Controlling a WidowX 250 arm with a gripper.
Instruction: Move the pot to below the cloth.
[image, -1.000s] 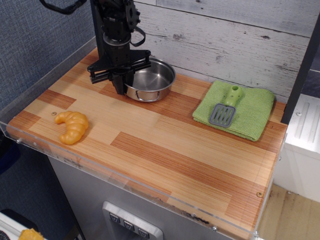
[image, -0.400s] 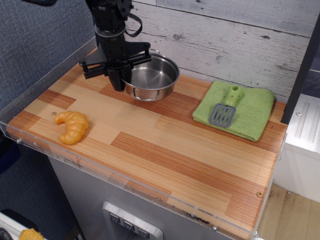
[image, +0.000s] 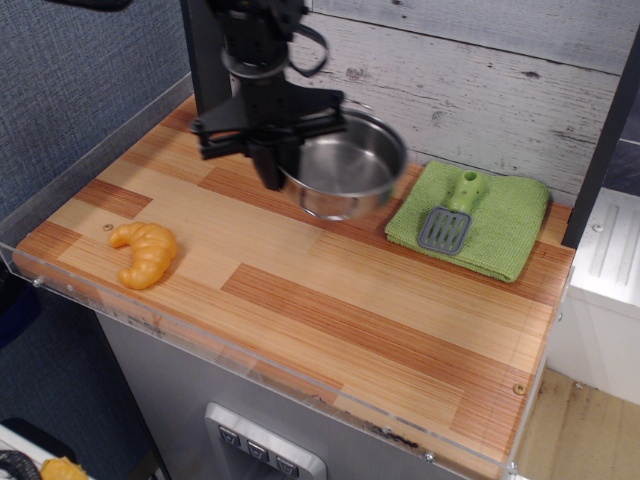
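Note:
The shiny steel pot (image: 350, 165) hangs tilted and blurred above the wooden table, just left of the cloth. My black gripper (image: 276, 162) is shut on the pot's left rim and carries it. The lime-green cloth (image: 500, 225) lies folded at the back right of the table, with a grey toy spatula (image: 447, 222) with a green handle on top of it. The pot's right edge comes close to the cloth's left edge.
A yellow croissant toy (image: 146, 252) lies at the front left. The table has a clear plastic rim (image: 250, 355) along its front and left. A white plank wall (image: 480, 80) stands behind. A white ridged unit stands at the right.
My gripper has lifted the pot off the table's back left and moved it to the right, toward the cloth. The pot is now tilted and off the surface.

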